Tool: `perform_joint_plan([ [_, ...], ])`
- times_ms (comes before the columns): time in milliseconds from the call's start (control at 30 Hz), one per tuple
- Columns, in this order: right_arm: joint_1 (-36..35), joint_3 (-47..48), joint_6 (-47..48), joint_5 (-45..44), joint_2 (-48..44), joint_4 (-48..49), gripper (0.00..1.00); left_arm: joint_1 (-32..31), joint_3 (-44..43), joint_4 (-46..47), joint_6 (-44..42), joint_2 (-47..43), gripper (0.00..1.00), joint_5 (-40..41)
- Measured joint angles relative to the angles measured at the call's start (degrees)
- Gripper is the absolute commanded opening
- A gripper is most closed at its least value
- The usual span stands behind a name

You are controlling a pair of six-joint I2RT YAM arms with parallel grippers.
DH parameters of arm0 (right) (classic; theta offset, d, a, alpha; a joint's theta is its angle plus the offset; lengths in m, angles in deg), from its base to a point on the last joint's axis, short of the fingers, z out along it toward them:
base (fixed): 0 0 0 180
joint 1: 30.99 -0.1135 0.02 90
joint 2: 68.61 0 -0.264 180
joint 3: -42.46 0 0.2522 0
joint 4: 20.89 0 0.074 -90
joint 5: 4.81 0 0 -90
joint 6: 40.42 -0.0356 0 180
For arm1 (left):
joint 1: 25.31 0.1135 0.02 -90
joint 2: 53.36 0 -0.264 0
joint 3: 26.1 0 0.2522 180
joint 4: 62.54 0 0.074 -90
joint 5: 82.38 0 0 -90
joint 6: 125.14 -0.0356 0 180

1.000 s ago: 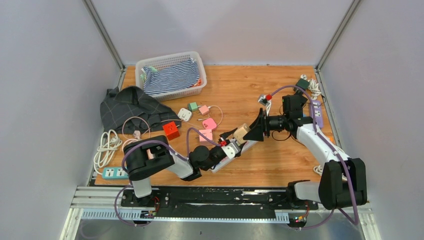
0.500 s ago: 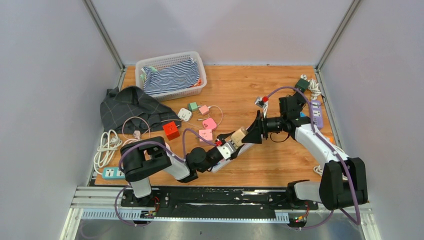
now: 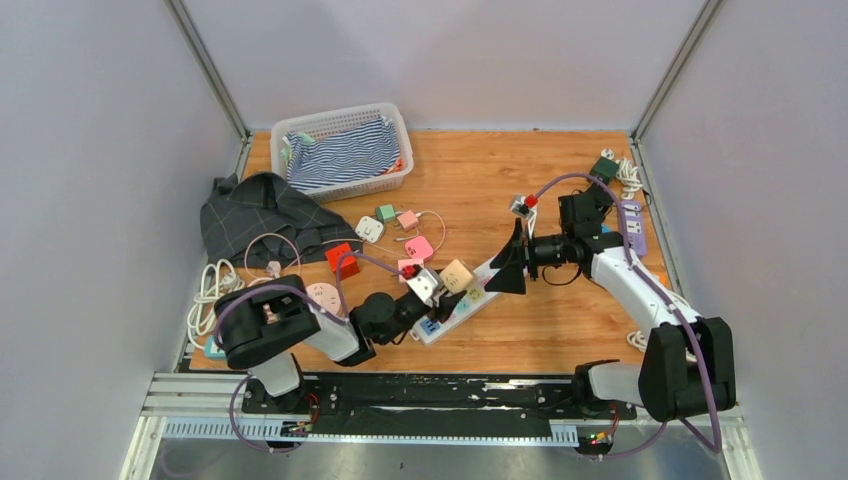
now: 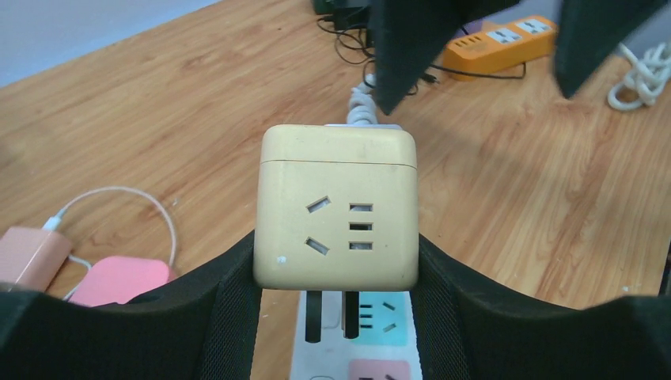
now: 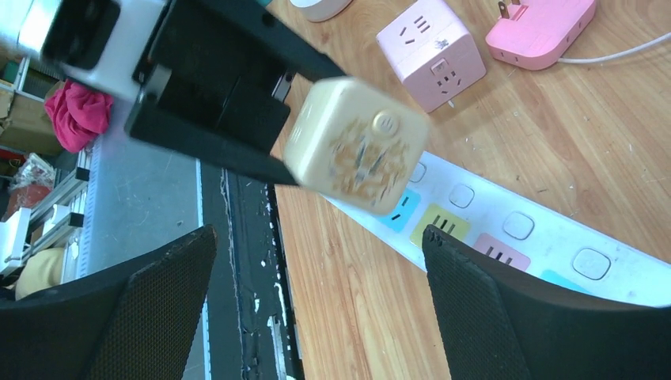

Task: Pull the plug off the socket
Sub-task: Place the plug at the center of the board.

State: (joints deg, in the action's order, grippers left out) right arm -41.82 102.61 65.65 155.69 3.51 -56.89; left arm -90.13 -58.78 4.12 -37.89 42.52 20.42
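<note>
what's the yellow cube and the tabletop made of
The yellow cube looks like smooth matte moulded plastic, with a seam near the top and cut slots. The tabletop shows wood grain with a faint sheen; solid wood or laminate, cannot tell.

The yellow cube plug (image 4: 336, 210) looks matt plastic, the power strip (image 5: 554, 237) smooth plastic, the table (image 4: 158, 103) grained wood.

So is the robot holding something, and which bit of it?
The left gripper holds the yellow cube plug by its two opposite sides, prongs out of the power strip. The right gripper is open, empty.
</note>
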Motion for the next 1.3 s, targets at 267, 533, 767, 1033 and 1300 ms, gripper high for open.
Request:
perform_joint_plan([
  [267,0.5,0.1,2.1,-0.3,-0.3,-1.7,1.0,10.8,-1.4,-21.3,13.9,-15.4,0.0,-5.5],
  [533,0.6,0.7,3.3,-1.4,-0.3,-2.5,1.0,19.2,-2.3,-36.6,21.6,-26.3,0.0,-9.9],
  [767,0.8,0.7,3.6,-2.0,-0.2,-2.7,1.0,28.6,-1.1,-42.8,28.6,-30.1,0.0,-12.2],
  [1033,0.9,0.7,4.3,-3.2,0.2,-2.7,1.0,32.7,-1.1,-48.9,33.3,-28.4,0.0,-10.0],
  [1300,0.9,0.7,4.6,-3.7,0.7,-3.1,1.0,33.2,-1.1,-51.4,35.5,-25.2,0.03,-5.7],
])
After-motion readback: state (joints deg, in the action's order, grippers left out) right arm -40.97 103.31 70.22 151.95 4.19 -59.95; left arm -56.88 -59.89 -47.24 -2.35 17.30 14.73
